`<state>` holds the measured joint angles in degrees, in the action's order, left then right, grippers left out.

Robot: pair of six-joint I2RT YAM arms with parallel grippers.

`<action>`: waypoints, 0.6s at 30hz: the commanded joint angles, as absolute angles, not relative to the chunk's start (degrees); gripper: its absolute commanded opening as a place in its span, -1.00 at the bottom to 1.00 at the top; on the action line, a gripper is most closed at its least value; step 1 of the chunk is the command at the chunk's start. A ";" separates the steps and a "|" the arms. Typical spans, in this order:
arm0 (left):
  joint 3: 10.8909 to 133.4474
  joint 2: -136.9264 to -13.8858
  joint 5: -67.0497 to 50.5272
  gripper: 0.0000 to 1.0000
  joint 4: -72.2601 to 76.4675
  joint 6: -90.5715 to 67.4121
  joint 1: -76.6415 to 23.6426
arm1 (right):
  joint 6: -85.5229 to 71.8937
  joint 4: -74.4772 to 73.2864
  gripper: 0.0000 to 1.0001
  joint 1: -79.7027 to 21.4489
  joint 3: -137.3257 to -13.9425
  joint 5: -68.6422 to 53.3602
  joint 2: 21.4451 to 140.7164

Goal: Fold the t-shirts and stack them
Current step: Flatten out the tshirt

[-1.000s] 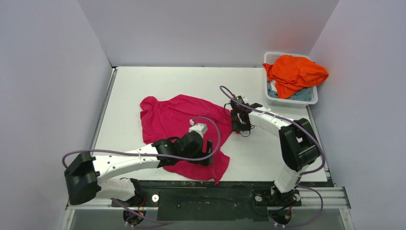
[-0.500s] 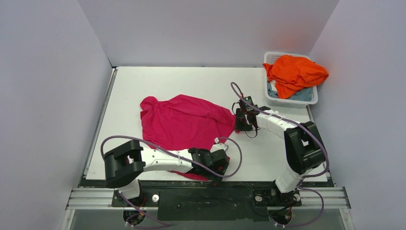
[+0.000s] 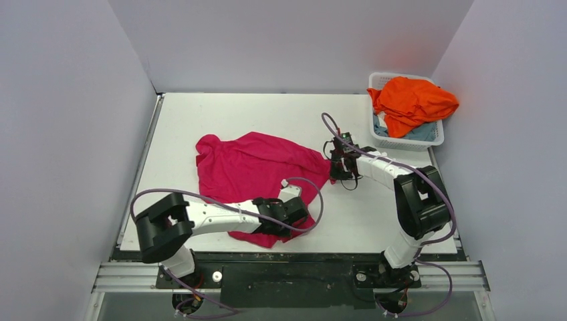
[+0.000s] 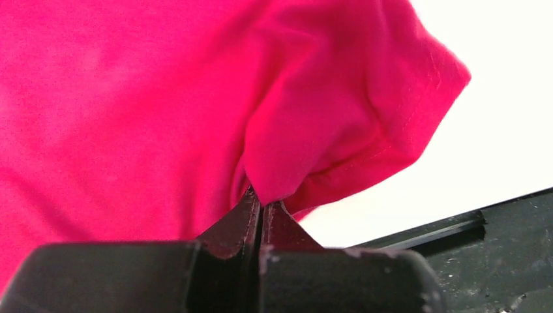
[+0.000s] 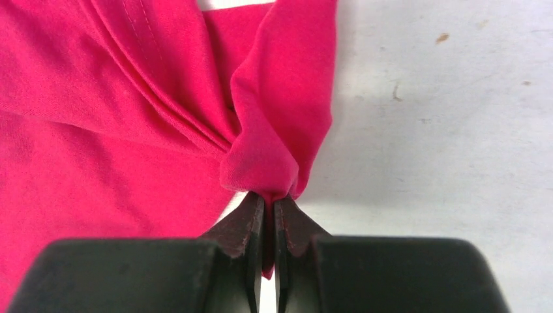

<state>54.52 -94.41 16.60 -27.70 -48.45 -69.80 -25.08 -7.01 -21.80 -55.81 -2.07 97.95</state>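
A magenta-pink t-shirt point(image 3: 257, 170) lies crumpled on the white table point(image 3: 200, 114). My left gripper point(image 3: 297, 217) sits at its near right corner, shut on a pinch of the pink cloth point(image 4: 306, 150), as the left wrist view shows. My right gripper point(image 3: 334, 170) is at the shirt's right edge, shut on a fold of the same pink t-shirt point(image 5: 274, 156). An orange t-shirt point(image 3: 411, 100) is heaped in the basket at the back right, with a pale blue-grey t-shirt point(image 3: 421, 134) under it.
The white lattice basket point(image 3: 401, 142) stands at the table's back right corner. Grey walls enclose the table on three sides. The table's dark front edge point(image 4: 456, 225) runs just beside my left gripper.
My left gripper has swung down to the shirt's near right corner and closed on it. The right gripper has closed on the shirt's right edge. The near hem has been drawn slightly left.
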 commanded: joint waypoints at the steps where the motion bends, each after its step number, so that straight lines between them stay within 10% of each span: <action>1: 55.02 -81.16 25.79 -1.00 -33.51 -49.88 -68.25 | -26.18 -7.23 -1.00 -21.08 -54.75 3.64 90.51; 18: 73.32 -42.02 56.22 -1.00 -22.32 -18.52 -60.22 | -30.78 -19.31 -1.00 -20.54 -73.16 -9.86 59.97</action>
<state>66.15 -43.07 52.03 -33.52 -33.30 -60.47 -28.60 -16.10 -20.60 -66.06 -3.18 62.02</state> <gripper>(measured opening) 0.031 0.021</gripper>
